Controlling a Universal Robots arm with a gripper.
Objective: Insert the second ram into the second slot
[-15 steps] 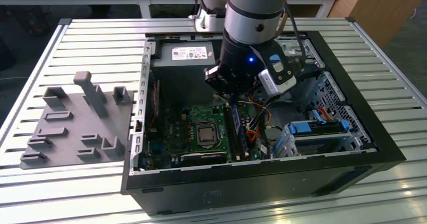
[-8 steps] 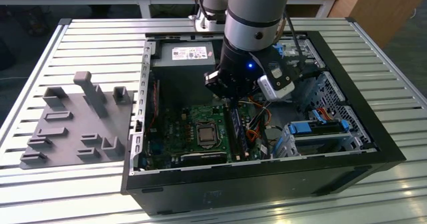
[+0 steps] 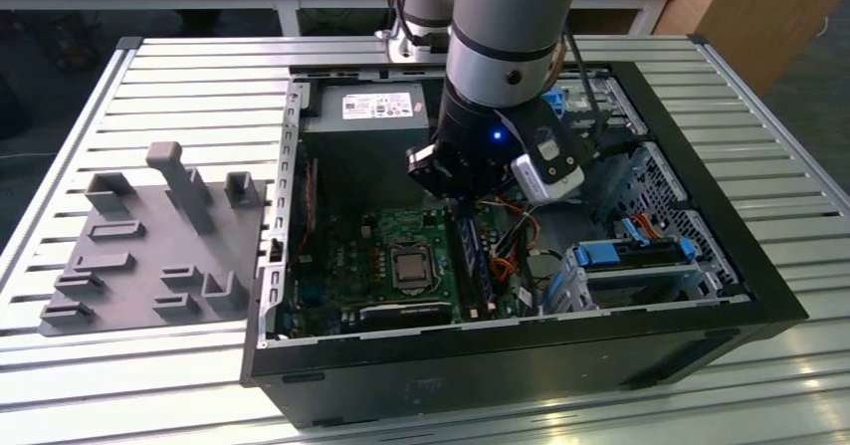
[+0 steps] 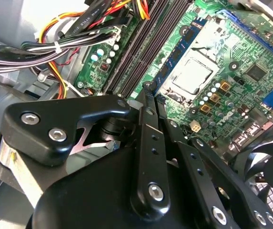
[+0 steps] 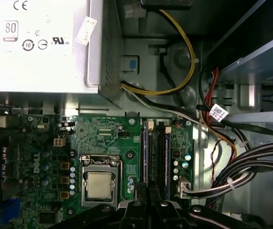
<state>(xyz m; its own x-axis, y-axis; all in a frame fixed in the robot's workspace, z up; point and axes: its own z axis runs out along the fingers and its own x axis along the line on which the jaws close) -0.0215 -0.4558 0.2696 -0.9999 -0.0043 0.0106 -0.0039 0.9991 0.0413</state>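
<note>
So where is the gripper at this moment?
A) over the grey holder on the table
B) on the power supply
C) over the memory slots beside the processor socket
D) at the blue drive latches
C: in the exterior view the gripper reaches down into the case, and the first wrist view puts it over the memory slots, beside the processor socket.
</note>
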